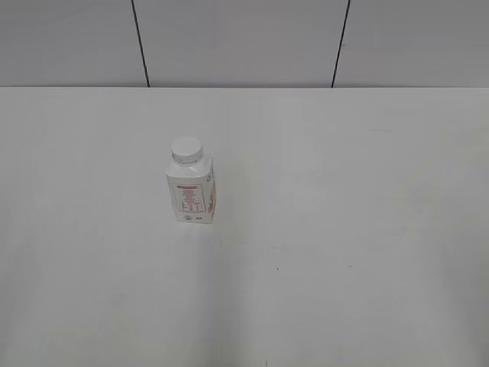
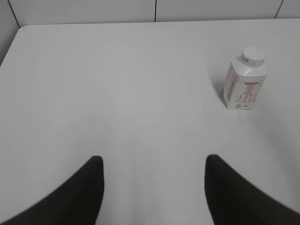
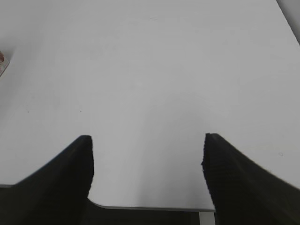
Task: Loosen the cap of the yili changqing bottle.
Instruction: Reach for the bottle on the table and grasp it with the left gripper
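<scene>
The yili changqing bottle (image 1: 191,195) stands upright on the white table, left of centre in the exterior view, white with pink-red print. Its white ribbed cap (image 1: 186,149) sits on the neck. The bottle (image 2: 243,86) and cap (image 2: 253,56) also show at the upper right of the left wrist view. My left gripper (image 2: 153,161) is open and empty, well short of the bottle and to its left. My right gripper (image 3: 147,140) is open and empty above the table's near edge. A sliver of the bottle (image 3: 2,63) shows at the left edge of the right wrist view. No gripper shows in the exterior view.
The white table (image 1: 344,229) is bare around the bottle. A grey panelled wall (image 1: 244,42) runs behind its far edge. The table's near edge and a rounded corner (image 3: 140,206) lie just under my right gripper.
</scene>
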You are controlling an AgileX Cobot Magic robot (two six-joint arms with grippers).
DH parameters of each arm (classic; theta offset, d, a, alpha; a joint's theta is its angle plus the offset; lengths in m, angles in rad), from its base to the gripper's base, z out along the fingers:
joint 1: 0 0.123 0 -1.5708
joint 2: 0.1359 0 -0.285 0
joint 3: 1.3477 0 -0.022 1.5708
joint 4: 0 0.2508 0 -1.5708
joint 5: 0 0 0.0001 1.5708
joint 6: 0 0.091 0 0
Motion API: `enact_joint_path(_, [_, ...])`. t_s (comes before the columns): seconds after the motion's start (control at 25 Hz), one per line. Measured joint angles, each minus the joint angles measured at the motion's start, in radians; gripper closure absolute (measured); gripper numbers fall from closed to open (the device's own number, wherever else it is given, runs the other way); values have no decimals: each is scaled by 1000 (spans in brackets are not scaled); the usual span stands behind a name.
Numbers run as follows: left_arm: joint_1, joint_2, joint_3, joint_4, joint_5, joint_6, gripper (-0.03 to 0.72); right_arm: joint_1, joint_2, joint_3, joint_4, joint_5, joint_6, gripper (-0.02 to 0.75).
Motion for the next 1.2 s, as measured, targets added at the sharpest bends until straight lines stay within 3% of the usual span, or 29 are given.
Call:
enact_joint_path(0.44, [0, 0, -17, 0, -46, 0, 258, 0, 0, 0, 0, 0, 0, 160])
enact_joint_path(0.64, [0, 1, -5, 6, -307, 1, 258, 0, 0, 0, 0, 0, 0, 160])
enact_joint_path(0.84, [0, 67, 88, 0, -564, 3, 258, 0, 0, 0, 0, 0, 0, 160])
enact_joint_path(1.2, [0, 388, 163, 0, -965, 3, 258, 0, 0, 0, 0, 0, 0, 160])
